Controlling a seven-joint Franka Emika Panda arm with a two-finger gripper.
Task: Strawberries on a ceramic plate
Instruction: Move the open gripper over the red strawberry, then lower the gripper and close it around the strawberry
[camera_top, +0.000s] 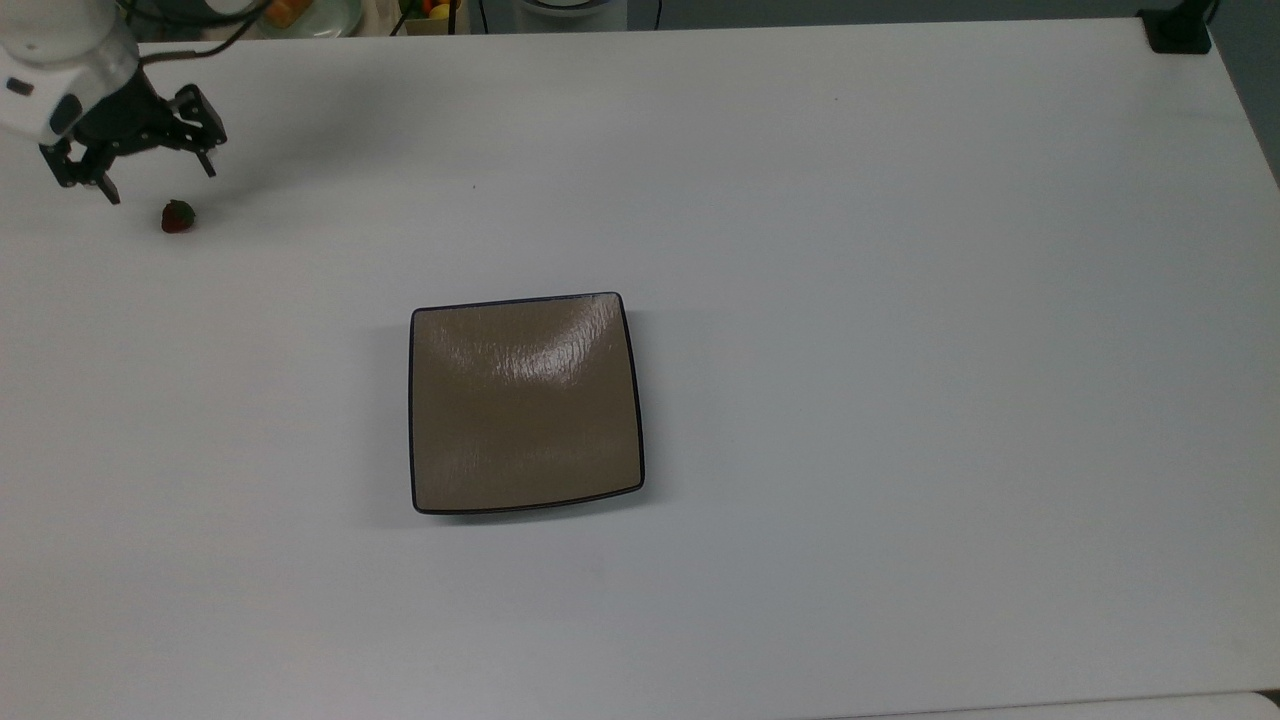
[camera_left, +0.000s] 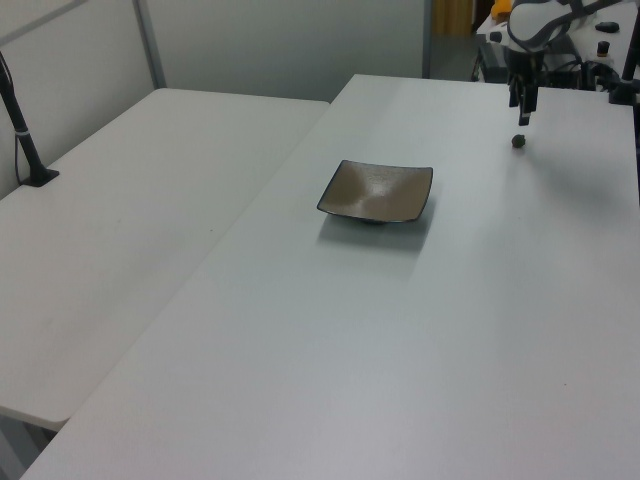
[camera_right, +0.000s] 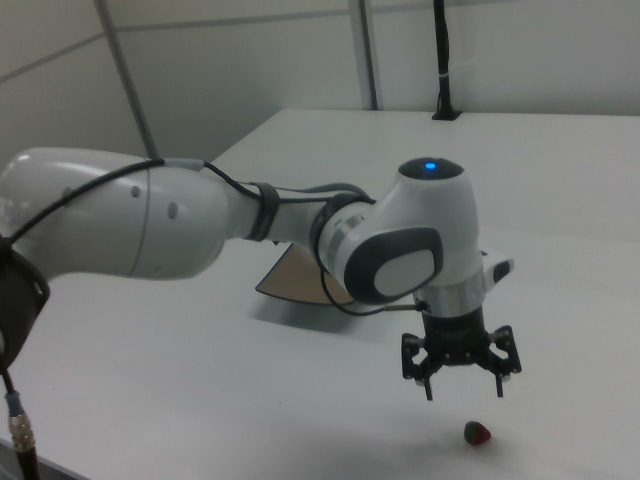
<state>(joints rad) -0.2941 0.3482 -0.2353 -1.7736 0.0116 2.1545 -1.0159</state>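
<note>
Red against the white desk (camera_top: 800, 200), the strawberry (camera_top: 178, 216) is seen at the far left of the top view, resting on the desk surface. From the end effector (camera_top: 133, 172), which hangs above it with fingers spread and nothing held, the berry lies toward about 5 o'clock in the top view, near but not between the fingertips. The ceramic plate (camera_top: 525, 402) is found well apart, toward 4 o'clock from the berry. A short shift and descent are judged necessary.
</note>
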